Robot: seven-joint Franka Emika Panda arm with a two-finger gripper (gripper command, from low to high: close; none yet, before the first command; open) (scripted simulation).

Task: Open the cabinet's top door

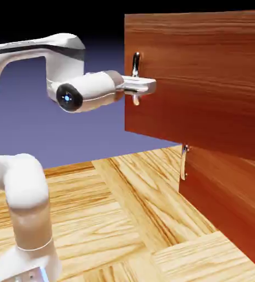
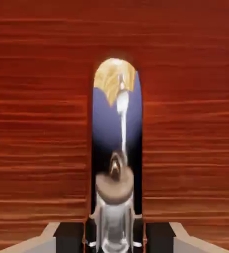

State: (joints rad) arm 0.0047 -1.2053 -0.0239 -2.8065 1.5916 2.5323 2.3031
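Blue-violet backdrop fills the space behind a pale wood-grain floor (image 1: 129, 209), and the cabinet (image 1: 228, 209) rises along the exterior view's right side. Its top door (image 1: 206, 77) stands already swung a little outward, its lower edge overhanging the lower panel (image 1: 228, 193) with its paler handle (image 1: 183, 162). The curved silver handle (image 1: 135, 65) runs vertically near the door's free edge, and the gripper (image 1: 143, 87) reaches horizontally onto it from the arm's side. In the hand view the bar (image 2: 115, 207) sits large between the fingers (image 2: 158, 237), which are not yet closed on it. Judging from this, the coming pull must go away from the cabinet face, arcing around the hinge at the door's far side.
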